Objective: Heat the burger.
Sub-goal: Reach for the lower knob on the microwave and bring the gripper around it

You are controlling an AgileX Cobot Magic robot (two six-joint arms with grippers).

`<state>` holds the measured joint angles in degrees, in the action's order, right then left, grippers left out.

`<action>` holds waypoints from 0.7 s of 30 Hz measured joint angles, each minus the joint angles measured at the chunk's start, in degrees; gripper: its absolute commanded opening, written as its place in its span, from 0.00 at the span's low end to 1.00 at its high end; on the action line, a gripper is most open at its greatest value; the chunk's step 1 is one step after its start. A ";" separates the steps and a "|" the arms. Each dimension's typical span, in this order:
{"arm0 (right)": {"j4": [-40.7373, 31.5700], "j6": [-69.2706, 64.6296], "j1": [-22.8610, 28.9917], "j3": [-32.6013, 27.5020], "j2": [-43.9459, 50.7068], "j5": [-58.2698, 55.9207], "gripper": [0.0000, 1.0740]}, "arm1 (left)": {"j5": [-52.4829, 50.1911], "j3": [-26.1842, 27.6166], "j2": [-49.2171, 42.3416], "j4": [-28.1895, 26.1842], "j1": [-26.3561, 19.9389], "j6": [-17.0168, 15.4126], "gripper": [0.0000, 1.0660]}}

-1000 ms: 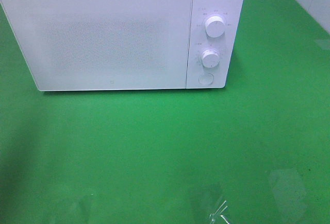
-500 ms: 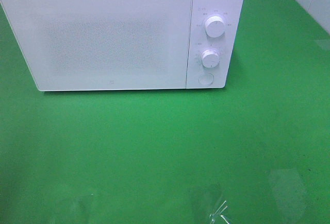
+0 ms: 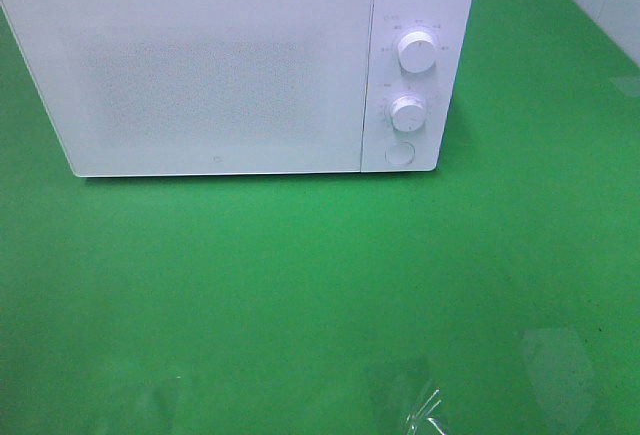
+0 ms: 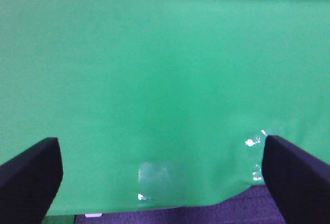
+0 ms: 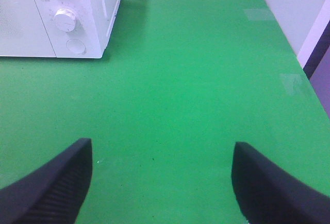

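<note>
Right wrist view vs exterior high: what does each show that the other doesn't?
Only right wrist: the open, empty right claw and the right side of the microwave. Only exterior high: its full closed door and crinkled clear tape at the near edge. Both: the lower knob, round button, green table cover. No burger in either.

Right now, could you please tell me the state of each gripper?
Left gripper: open, holding nothing.
Right gripper: open, holding nothing.
</note>
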<state>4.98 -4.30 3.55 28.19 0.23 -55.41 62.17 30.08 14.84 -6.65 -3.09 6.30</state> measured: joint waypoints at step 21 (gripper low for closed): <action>0.00 0.00 0.00 0.00 0.00 0.00 0.66 | -0.80 -0.29 -15.13 -4.64 0.06 -1.49 0.92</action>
<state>4.98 -4.30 3.55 28.19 0.23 -55.41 61.36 29.79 -0.29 -11.29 -3.04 4.81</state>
